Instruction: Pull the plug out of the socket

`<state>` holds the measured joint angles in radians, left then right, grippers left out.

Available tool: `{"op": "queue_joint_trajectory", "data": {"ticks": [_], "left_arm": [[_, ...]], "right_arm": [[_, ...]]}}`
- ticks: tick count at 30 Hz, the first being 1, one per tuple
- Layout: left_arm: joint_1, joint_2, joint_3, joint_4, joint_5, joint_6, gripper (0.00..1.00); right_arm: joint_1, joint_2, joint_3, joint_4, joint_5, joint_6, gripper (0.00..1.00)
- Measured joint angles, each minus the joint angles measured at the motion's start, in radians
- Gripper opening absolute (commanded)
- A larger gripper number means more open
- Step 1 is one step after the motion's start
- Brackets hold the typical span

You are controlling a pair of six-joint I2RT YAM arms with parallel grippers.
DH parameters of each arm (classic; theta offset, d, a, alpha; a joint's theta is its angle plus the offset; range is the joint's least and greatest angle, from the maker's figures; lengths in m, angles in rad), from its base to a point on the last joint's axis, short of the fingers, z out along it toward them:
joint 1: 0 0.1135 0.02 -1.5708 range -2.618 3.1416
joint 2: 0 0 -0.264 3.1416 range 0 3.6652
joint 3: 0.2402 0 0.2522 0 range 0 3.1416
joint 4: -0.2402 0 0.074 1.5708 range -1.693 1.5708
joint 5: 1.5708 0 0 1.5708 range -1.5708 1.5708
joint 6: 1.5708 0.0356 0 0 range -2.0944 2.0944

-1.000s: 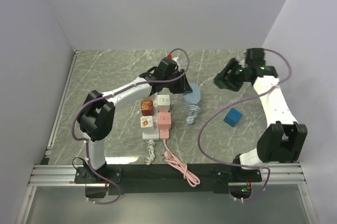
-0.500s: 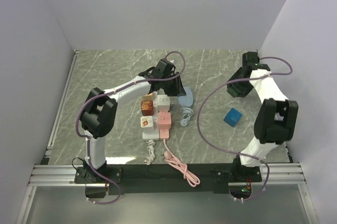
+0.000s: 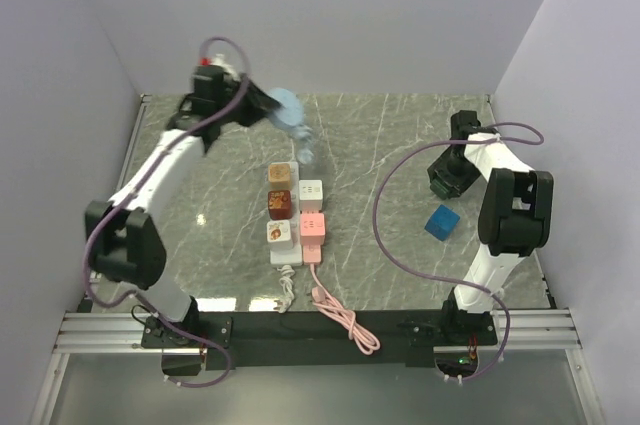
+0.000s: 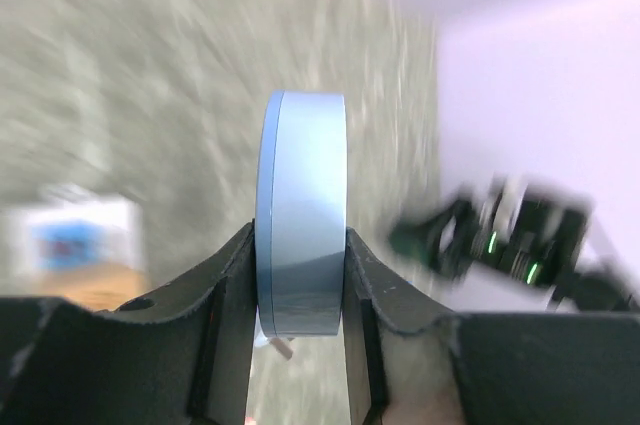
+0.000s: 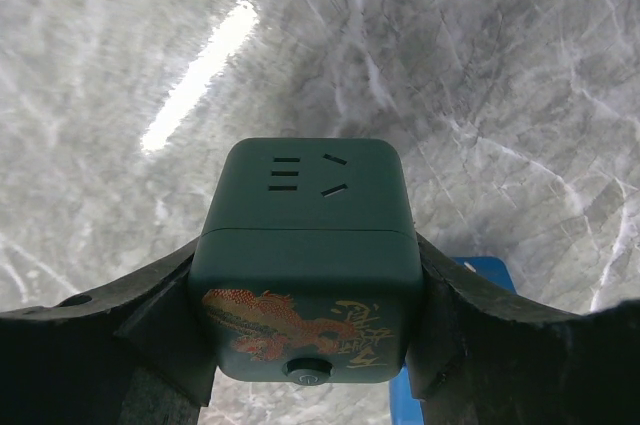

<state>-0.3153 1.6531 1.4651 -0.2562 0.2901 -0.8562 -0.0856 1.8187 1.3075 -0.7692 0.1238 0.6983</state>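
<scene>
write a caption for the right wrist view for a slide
Right gripper clamped on a dark green dragon-print socket cube over the marble table, blue block behind.

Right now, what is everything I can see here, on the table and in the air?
light blue round flat plug: one, pale blue, held above the table's far edge.
hanging light blue cord: one, pale blue, under that plug.
dark green plastic cube socket: one, dark green with a dragon print, held at the right.
small plastic cube sockets: five; tan, brown and printed white in one row, white and pink beside them, mid-table.
blue cube: one, blue, table's right.
pink cable: one, pink, near edge.
short white cable: one, white, near edge.
grey marbled table: one.
left tool: black, shut on the plug.
right tool: black, shut on the green socket.
</scene>
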Motion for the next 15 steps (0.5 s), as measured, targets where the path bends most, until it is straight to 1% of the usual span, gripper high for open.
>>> {"op": "queue_joint_trajectory", "data": {"ticks": [2,3,5,9,11,15], "left_arm": [[0.101,-0.06,-0.034,0.015,-0.007,-0.005,0.01],[0.166,-0.089,-0.061,0.021,-0.008,-0.006,0.01],[0.277,-0.13,-0.116,0.027,-0.008,-0.014,0.01],[0.486,-0.15,-0.224,0.04,-0.017,-0.022,0.01],[0.568,-0.15,-0.276,0.042,-0.027,-0.022,0.01],[0.698,-0.149,-0.344,0.043,-0.031,-0.022,0.0]], "right_arm": [[0.0,0.01,-0.004,0.0,-0.001,0.001,0.61],[0.0,0.013,-0.004,-0.001,-0.001,0.001,0.65],[0.0,0.018,-0.004,0.0,-0.002,0.001,0.67],[0.0,0.018,-0.004,0.0,-0.006,0.001,0.71],[0.0,0.018,-0.004,0.0,-0.008,0.001,0.71],[0.0,0.019,-0.004,0.003,-0.008,0.001,0.74]]}}
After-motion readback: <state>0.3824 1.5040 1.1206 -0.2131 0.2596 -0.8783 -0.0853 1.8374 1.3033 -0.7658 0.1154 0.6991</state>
